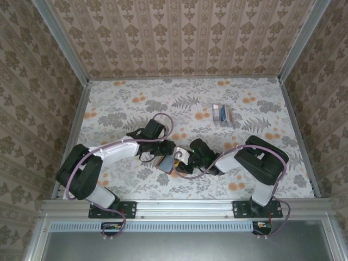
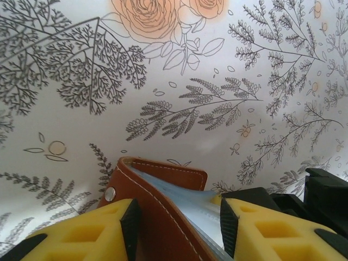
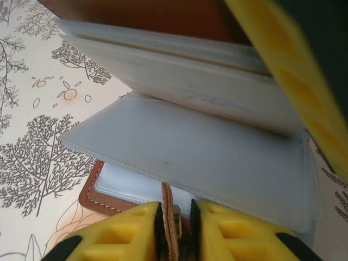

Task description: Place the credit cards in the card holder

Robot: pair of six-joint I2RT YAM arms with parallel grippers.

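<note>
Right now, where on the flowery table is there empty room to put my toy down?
The table is bare at its far-left corner, beyond the left arm, and along the right edge past the credit cards. The middle is crowded: the left tool and right tool meet at the card holder.

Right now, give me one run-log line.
left gripper: astride card holder | right gripper: opening around its tab | credit cards: lying on table

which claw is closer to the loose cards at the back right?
Right. The right claw is opening around the card holder's tab, nearer the front edge and left of the credit cards. The left claw is at the holder's other side, further left.
</note>
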